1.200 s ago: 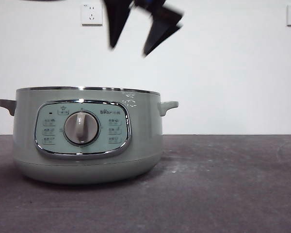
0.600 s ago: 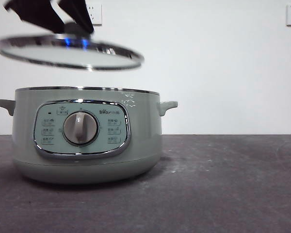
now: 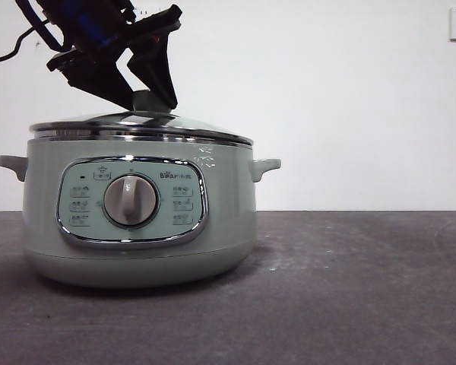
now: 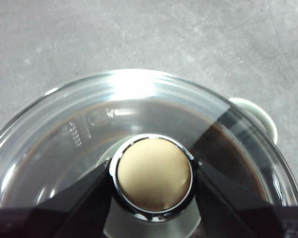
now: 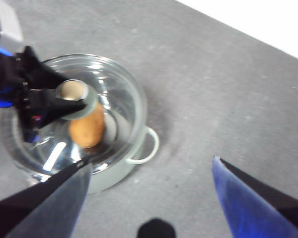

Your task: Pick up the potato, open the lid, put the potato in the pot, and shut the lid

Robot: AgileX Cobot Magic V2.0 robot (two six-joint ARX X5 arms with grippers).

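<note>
You've brought the lid [image 3: 140,126] down onto the pot [image 3: 137,220] now, left end effector [image 4: 153,181] still clamped on its knob.

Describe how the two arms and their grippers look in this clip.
The left gripper has two black, wedge-shaped jaws on a dark wrist block, with blue patches, a small red mark and a black cable trailing off to the side. The right gripper shows two broad, flat, pointed jaws, black with a bluish sheen, blurred in its own wrist view.

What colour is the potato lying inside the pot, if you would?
Orange-brown; the potato shows best in the right wrist view, seen through the glass lid.
</note>
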